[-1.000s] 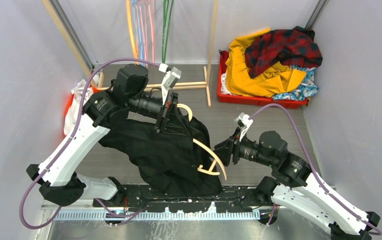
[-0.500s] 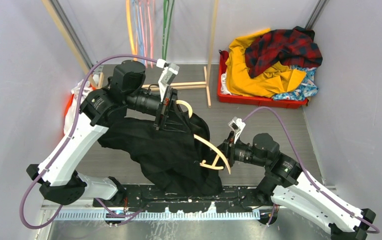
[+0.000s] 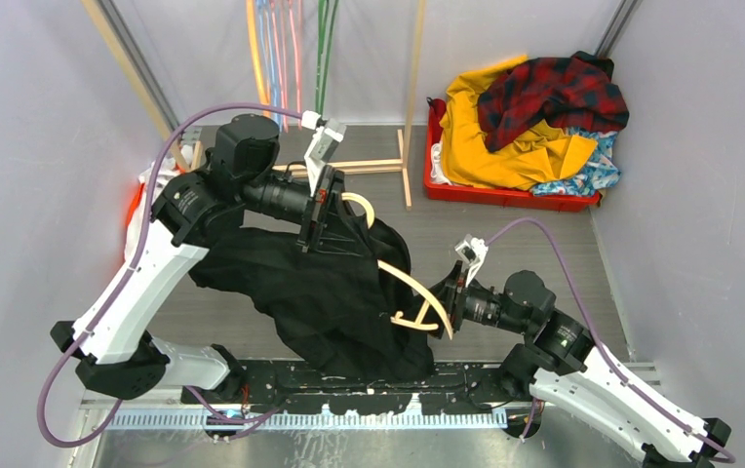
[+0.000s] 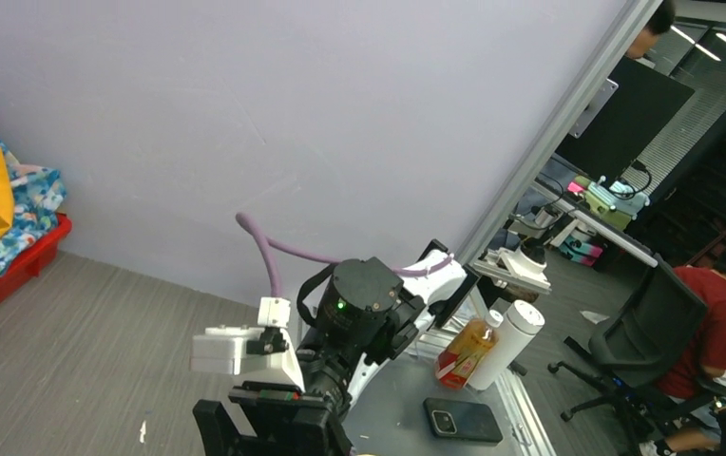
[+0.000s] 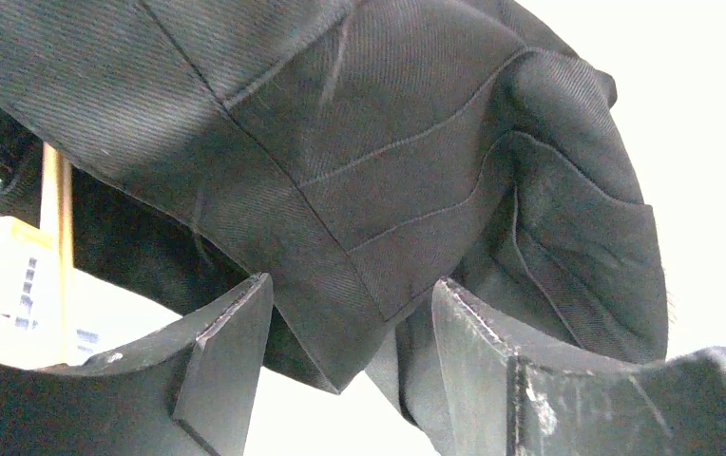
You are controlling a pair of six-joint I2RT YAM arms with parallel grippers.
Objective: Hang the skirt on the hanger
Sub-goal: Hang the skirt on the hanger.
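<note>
the skirt hangs draped at the hanger, close by the right gripper. its jaws spread around a black skirt fold, and the left gripper pinches that garment.

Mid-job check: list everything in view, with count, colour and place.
red bin: 1, red, far right
floral cloth: 1, blue floral, bin's near right corner
yellow garment: 1, yellow, in bin
plaid garment: 1, red-dark check, atop bin pile
hanger: 1, pale wood, centre
skirt: 1, black, draped over hanger
white garment: 1, white, far left
wooden rack: 1, pale wood, far centre
left gripper: 1, black, shut at skirt's top
right gripper: 1, black, open around skirt's fold
</note>
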